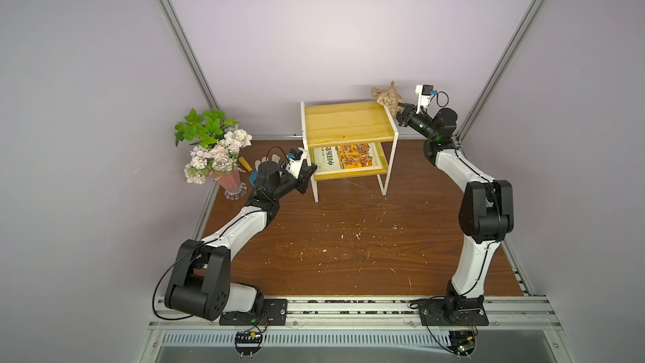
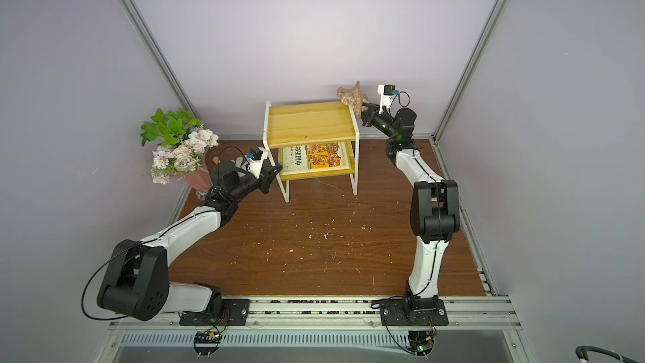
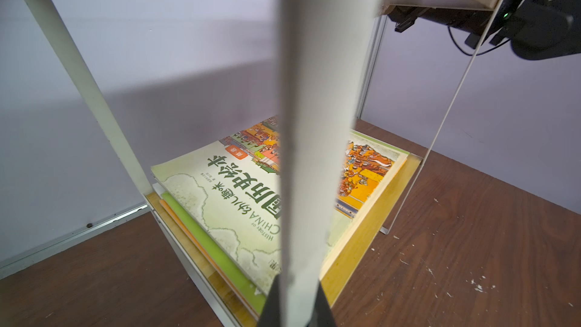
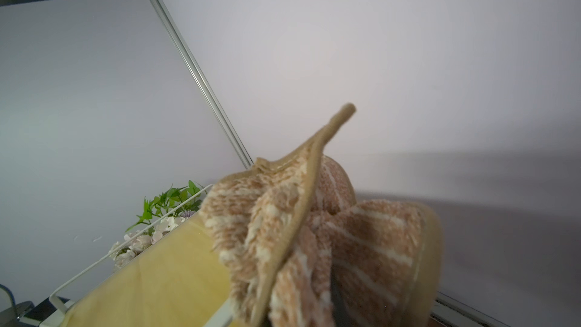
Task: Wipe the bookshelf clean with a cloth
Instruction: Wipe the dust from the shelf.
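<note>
At bookshelf [image 1: 345, 123] top corner, right pincer [image 1: 399, 107] tight on cloth [image 1: 385, 96]

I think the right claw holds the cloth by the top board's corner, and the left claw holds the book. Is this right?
No: the left claw grips a leg of the bookshelf, not the book, as the left wrist view shows. The right claw does hold the cloth.

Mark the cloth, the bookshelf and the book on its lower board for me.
cloth [image 1: 385, 98]: in a top view, on its bunched middle.
bookshelf [image 1: 349, 122]: in a top view, on the bare upper board.
book [image 3: 195, 196]: in the left wrist view, on the pale green cover.
</note>
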Robot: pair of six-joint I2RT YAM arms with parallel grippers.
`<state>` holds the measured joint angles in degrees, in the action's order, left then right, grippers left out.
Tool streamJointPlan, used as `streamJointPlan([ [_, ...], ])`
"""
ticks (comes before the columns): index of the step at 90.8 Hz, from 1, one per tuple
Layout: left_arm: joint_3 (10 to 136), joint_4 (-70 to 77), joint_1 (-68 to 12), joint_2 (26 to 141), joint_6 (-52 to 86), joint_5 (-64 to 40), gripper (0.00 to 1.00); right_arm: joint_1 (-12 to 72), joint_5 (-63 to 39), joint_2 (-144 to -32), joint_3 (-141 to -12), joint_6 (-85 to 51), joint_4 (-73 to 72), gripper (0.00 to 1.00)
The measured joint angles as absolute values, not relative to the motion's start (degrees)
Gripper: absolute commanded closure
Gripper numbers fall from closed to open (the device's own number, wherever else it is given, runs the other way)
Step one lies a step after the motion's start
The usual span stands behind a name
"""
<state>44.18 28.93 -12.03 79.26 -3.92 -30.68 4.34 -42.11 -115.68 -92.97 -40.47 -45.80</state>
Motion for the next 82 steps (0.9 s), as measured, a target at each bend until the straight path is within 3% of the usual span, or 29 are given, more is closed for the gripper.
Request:
streamJointPlan([
  [14,44.2,28.9,-12.0,79.2,-4.1,-30.8,1.0,3.5,-43.1,-106.3,-77.4,-41.9,-48.8,1.0],
  [38,44.4,27.6,-11.8,78.8,-5.5,-30.8,1.0,2.1,-49.2,-72.5,-47.7,-30.9,-44.1,1.0],
  [51,44.9,26.5,-11.9,78.8,-6.0,-30.9,1.0,5.7,-39.2,-58.9,-44.1,-19.0,-33.0,1.0],
  [66,45.1,26.0,-11.9,78.8,-6.4,-31.1,1.0,16.6,-19.6,-58.3,-50.6,-6.5,-23.1,1.0],
  [82,45.1,26.0,-11.9,78.8,-6.4,-31.3,1.0,26.4,-7.0,-71.1,-64.6,2.2,-15.4,1.0],
])
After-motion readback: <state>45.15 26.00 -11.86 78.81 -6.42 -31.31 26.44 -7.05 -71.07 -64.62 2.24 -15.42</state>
